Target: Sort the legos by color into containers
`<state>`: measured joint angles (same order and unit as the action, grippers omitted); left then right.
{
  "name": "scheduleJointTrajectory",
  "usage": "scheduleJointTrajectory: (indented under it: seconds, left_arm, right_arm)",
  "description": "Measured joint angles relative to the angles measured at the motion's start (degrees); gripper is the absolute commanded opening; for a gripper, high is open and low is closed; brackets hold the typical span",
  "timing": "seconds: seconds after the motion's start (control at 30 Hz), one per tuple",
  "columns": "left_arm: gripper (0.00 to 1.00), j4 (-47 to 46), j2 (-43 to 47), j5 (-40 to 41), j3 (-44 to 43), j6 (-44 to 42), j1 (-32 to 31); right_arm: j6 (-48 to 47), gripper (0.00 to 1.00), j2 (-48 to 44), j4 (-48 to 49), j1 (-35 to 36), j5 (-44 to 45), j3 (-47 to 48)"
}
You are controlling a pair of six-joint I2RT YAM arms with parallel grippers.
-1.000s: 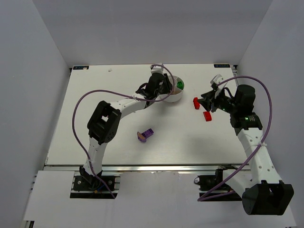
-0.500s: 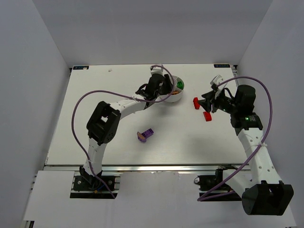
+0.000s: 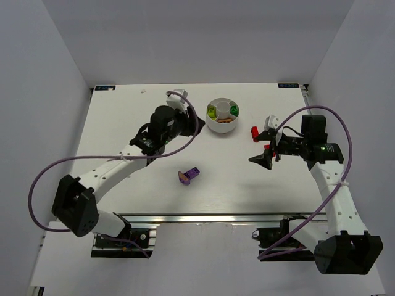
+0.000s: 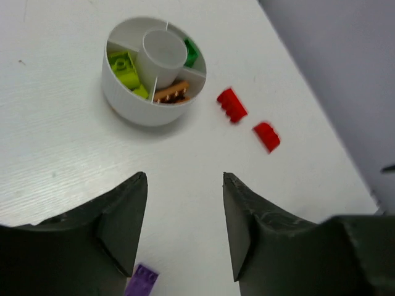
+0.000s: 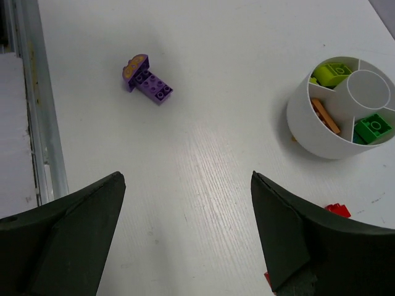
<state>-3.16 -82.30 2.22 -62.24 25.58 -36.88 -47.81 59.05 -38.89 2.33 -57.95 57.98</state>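
Observation:
The round white dish (image 3: 223,127) stands at the back middle of the table. Its wedges hold yellow-green legos (image 4: 126,65), an orange one (image 4: 173,94) and a dark green one (image 4: 191,52); the centre well shows empty. Two red legos (image 4: 232,105) (image 4: 266,136) lie right of the dish. A purple lego (image 3: 190,175) with a rounded orange-topped piece lies mid-table. My left gripper (image 3: 188,128) hangs open left of the dish, nothing between its fingers (image 4: 184,179). My right gripper (image 3: 264,154) is open wide and empty (image 5: 187,176), over the nearer red lego.
The metal rail of the table's near edge (image 5: 34,123) runs along the left of the right wrist view. Grey walls enclose the table on three sides. Purple cables loop from both arms.
My left gripper has pulled back from over the dish toward the left and opened. My right gripper has shifted nearer and opened much wider. The legos on the table have not moved.

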Motion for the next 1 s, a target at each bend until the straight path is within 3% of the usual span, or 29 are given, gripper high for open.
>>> scheduleJointTrajectory:
  seconds: [0.07,0.3,0.47,0.8,1.0]
  left_arm:
    - [0.7,3.48,2.34,-3.8,0.87,-2.43,0.59]
    - [0.72,19.74,0.48,-12.7,0.96,-13.64,0.9]
    - [0.72,24.48,-3.52,-16.41,1.22,-19.82,0.57]
    - [0.7,31.06,-18.36,-14.62,-2.56,-29.31,-4.48]
    - [0.66,34.8,-21.22,-11.17,-3.61,-31.01,-5.84]
  right_arm:
    - [-2.29,0.86,0.0,-1.86,0.07,-0.59,0.0]
    - [-5.77,0.8,1.36,-6.34,2.23,-0.15,0.0]
    - [-6.64,0.8,1.84,-8.15,3.43,0.9,0.0]
    - [-5.9,0.83,2.4,-8.04,3.48,2.97,0.0]
    - [-4.2,0.83,2.4,-7.21,3.48,3.8,0.0]
